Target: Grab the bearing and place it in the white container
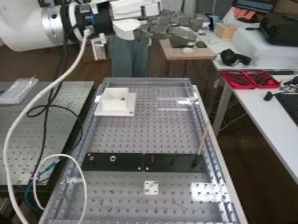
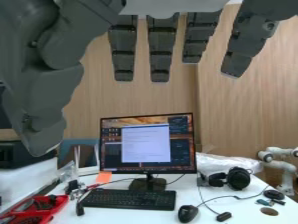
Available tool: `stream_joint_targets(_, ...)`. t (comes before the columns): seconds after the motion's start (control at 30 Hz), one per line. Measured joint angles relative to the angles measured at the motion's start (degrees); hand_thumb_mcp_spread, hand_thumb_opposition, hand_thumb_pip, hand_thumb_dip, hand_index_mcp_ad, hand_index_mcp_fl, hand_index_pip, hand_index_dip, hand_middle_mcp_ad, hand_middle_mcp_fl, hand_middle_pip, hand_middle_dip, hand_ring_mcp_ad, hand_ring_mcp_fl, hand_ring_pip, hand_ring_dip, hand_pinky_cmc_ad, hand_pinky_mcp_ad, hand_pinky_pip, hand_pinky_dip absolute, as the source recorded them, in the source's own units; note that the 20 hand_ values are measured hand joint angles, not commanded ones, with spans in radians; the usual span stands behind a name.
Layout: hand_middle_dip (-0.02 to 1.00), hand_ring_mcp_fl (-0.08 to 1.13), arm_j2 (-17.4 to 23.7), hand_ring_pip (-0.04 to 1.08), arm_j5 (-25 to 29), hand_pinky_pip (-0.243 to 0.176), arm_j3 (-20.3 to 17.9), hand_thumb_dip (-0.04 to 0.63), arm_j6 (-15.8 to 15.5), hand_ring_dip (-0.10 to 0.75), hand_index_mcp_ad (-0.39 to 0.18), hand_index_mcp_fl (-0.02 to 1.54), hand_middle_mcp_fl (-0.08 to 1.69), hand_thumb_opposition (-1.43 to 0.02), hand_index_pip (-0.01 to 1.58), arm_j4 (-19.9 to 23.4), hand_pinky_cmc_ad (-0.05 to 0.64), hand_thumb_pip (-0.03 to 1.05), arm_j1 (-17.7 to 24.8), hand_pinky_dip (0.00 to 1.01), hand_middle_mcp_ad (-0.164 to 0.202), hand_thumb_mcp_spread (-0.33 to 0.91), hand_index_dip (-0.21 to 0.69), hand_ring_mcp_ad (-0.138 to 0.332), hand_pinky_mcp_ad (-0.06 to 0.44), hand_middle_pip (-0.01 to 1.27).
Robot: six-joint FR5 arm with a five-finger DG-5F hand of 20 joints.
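Down the mid. of the high view runs the bench (image 1: pixel 126 137), far edge short, long edges L & R (view's L/R throughout). White desk (image 2: pixel 120 215) w/ the monitor faces the wrist cam, so the hand prob. points roughly level, not down at the bench. Arm (image 1: pixel 26 22) comes in from upper L, over the far-L corner side.

Hand (image 1: pixel 169 32) is up high, seen past the bench's far edge; open, fingers straight, nothing held. Exact depth vs. that edge: can't tell.

Black strip (image 1: pixel 126 165) lies crosswise, approx. halfway btwn far & near edges, its L end nr the bench's L edge. White container (image 1: pixel 114 103) sits by the far-L corner, upright on its base.

Bearing: prob. the small ring (image 1: pixel 112 158) on the strip, nr its L end; a similar ring (image 1: pixel 91 158) is just beside it, closer to the bench's L edge. Can't tell for sure which is meant.

Key relation: bearing is well below the hand, toward the near edge & a bit L; container is btwn the two lengthwise. So next move, I'd judge: back toward the near edge, fingers turned down, then down onto the strip's L end, keeping clear of the container's walls. After the grasp, carry goes the opp. way, toward the far-L corner. Task at its start; step in hand = approach.
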Motion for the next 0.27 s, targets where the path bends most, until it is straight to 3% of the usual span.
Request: stream_joint_targets(0.27, 0.28, 0.0, 0.35, 0.1, -0.31, -0.045, -0.34, 0.157, 0.39, 0.101, -0.124, 0.3, 0.2, -0.75, 0.09, -0.67, 0.379, 0.44, -0.96, 0.22, 0.061, 0.29, 0.187, 0.126, 0.325, 0.13)
